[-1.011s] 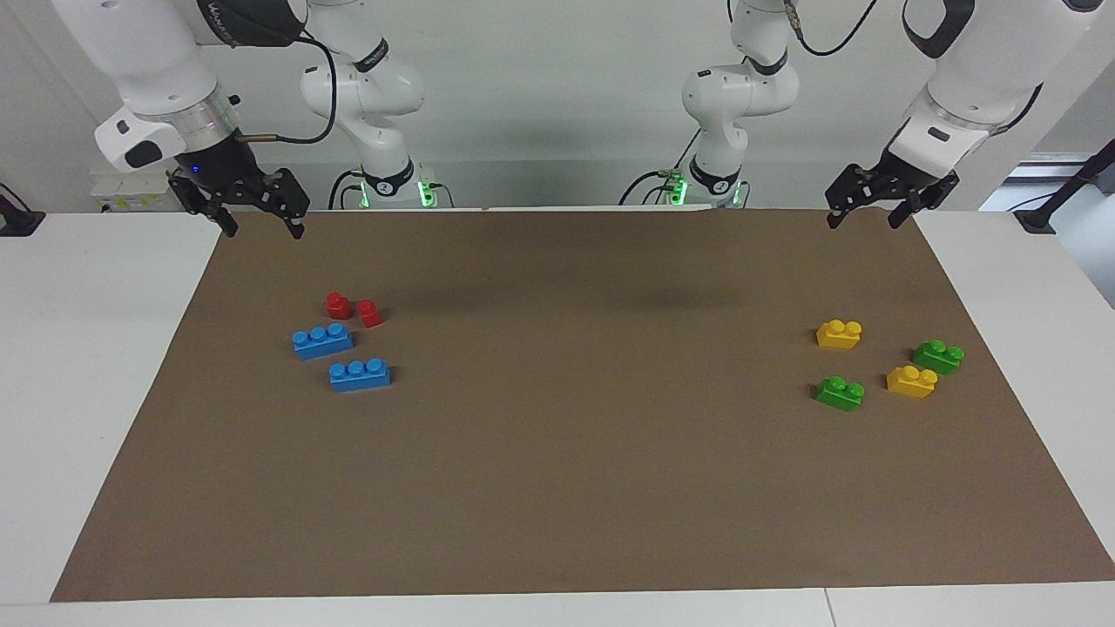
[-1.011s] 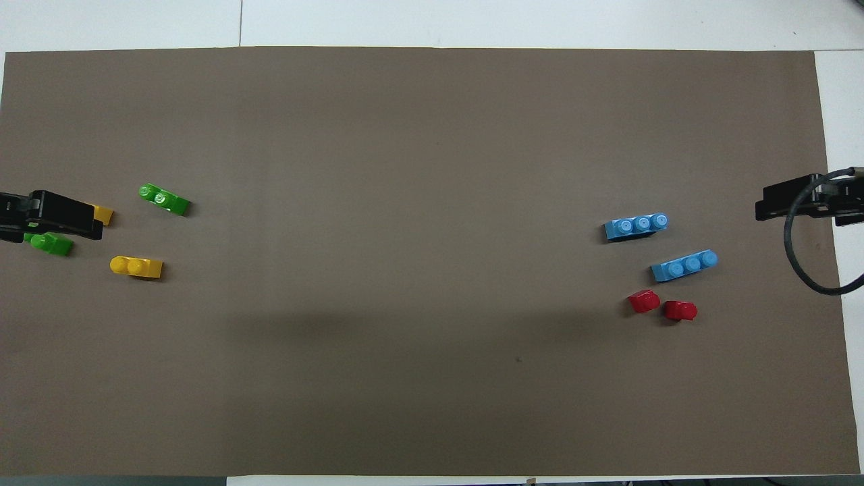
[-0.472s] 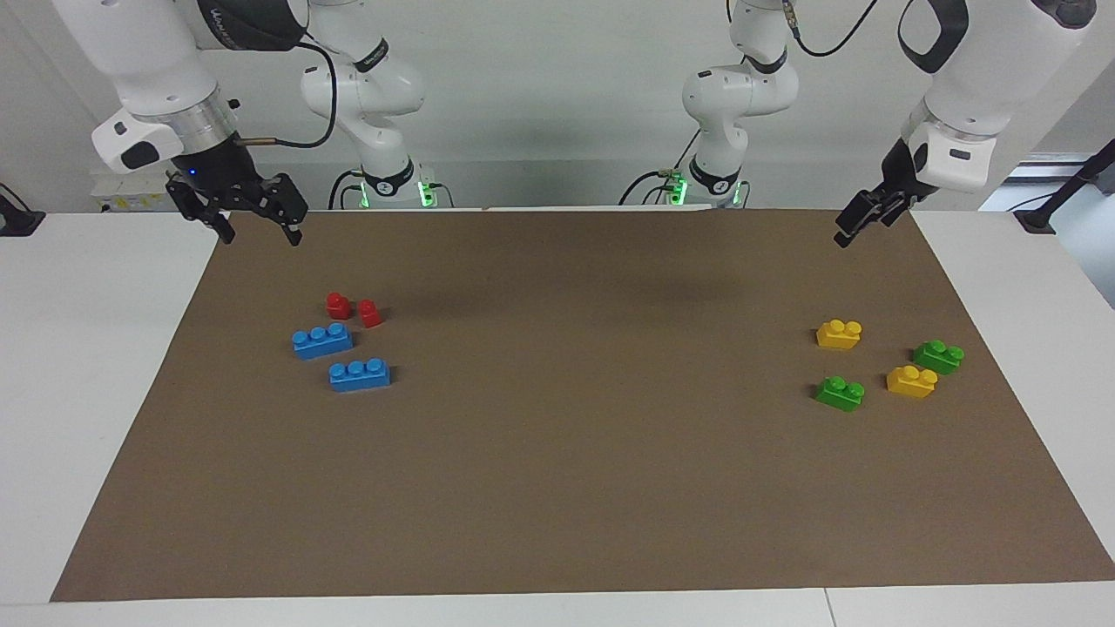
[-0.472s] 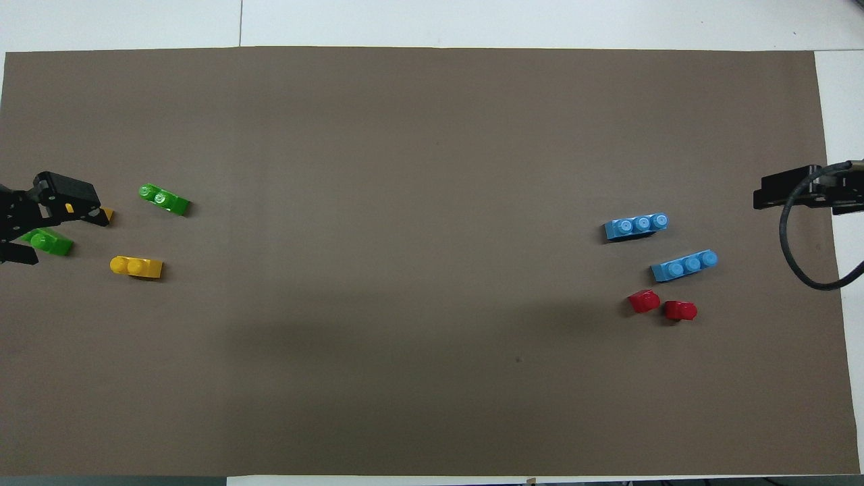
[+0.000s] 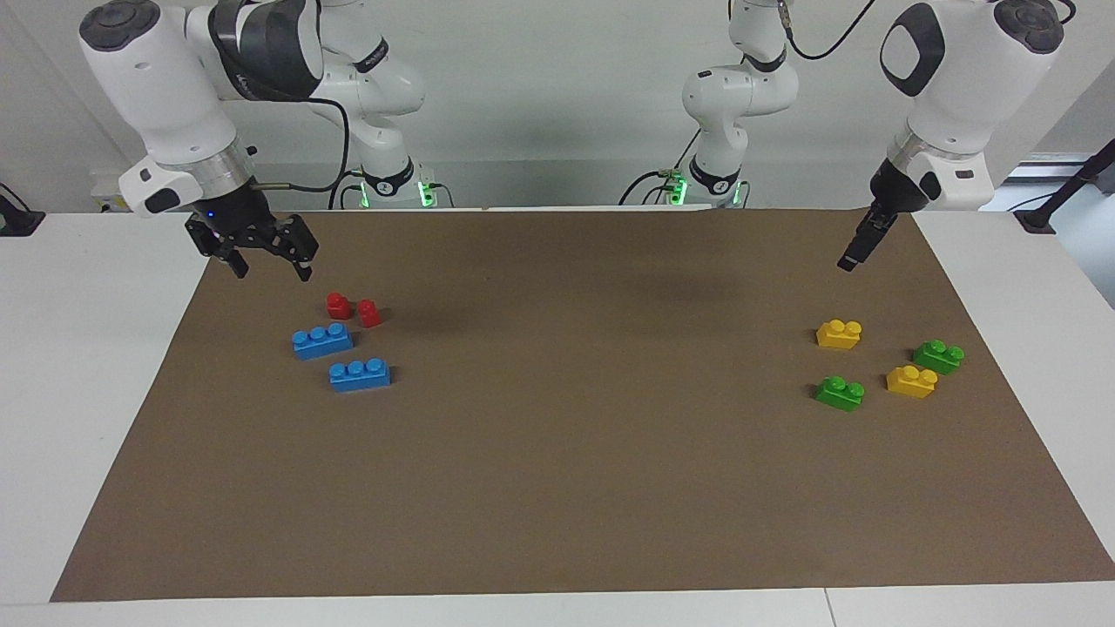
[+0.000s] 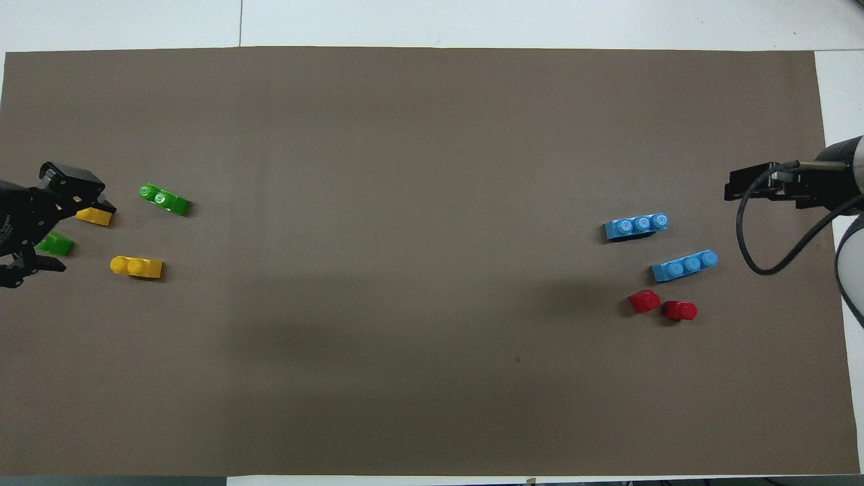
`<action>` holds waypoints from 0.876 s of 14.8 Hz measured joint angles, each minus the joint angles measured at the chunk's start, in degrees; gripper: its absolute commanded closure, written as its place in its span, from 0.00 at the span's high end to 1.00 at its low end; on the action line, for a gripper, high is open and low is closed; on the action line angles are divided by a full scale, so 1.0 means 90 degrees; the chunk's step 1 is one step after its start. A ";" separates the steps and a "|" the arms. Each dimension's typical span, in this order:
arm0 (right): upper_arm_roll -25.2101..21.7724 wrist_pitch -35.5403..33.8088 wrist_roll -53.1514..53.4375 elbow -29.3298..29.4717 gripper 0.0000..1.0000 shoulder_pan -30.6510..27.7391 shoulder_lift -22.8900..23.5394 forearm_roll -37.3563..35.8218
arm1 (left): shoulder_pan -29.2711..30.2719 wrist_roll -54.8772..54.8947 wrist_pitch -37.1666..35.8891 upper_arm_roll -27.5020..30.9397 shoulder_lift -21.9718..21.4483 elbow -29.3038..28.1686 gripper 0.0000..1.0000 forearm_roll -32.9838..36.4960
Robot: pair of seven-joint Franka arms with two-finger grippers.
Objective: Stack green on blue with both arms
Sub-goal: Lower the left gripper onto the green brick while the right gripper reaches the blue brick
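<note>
Both Arms Dropped Toward Their Bricks, Nothing Yet Grasped

Over the last second both arms had swung lower and in over the brown mat [image 5: 557, 488]. The right gripper [image 5: 266, 261] had come down from the mat's corner nearest the robots to hang in the air well above the mat, off to the outer side of the bricks [image 5: 353, 309] there, its fingers spread apart and holding nothing. Beside the two reds sat the two blue bricks [image 5: 322, 340], one beside the other, untouched and flat on the mat.

At the left arm's end, the left gripper [image 5: 852, 257] had turned at the wrist as it sank, so from across the table it showed edge-on; from above its fingers stood apart, empty. It hovered over the cluster at that end: below and ahead of it lay a yellow brick [image 5: 839, 333], then the green bricks [image 5: 841, 393], with the second green [image 5: 938, 356] and second yellow [image 5: 911, 381] off to its outer side. No brick had shifted.

To my eye this was the approach: each arm lining up over its own colour, left for green, right for blue. The picks and the stacking were all still to come
</note>
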 measured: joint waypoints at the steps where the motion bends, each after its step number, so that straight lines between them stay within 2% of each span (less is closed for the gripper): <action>1: 0.0009 0.0181 0.0629 -0.0045 1.00 0.0006 0.0059 0.0017 | 0.0000 -0.0096 0.0100 0.0000 0.0000 -0.0085 1.00 -0.0001; 3: 0.0018 0.0534 0.2009 -0.0088 1.00 0.0045 0.0253 0.0316 | 0.0002 -0.0192 0.0332 0.0003 0.0003 -0.0251 1.00 -0.0002; 6: -0.0004 0.0927 0.3885 -0.0098 1.00 0.0022 0.0689 0.1510 | 0.0007 -0.0367 0.0560 0.0020 0.0093 -0.0377 1.00 -0.0004; 8: -0.0012 0.1143 0.4925 -0.0098 1.00 -0.0036 0.0989 0.1887 | 0.0011 -0.0632 0.0695 0.0025 0.0270 -0.0394 1.00 -0.0005; 10: -0.0027 0.1171 0.5452 -0.0100 1.00 -0.0132 0.1227 0.2272 | 0.0013 -0.0751 0.0799 0.0028 0.0472 -0.0394 1.00 -0.0005; 13: -0.0040 0.1103 0.5521 -0.0107 1.00 -0.0470 0.1532 0.2689 | 0.0092 -0.0839 0.0859 0.0034 0.0678 -0.0394 1.00 -0.0006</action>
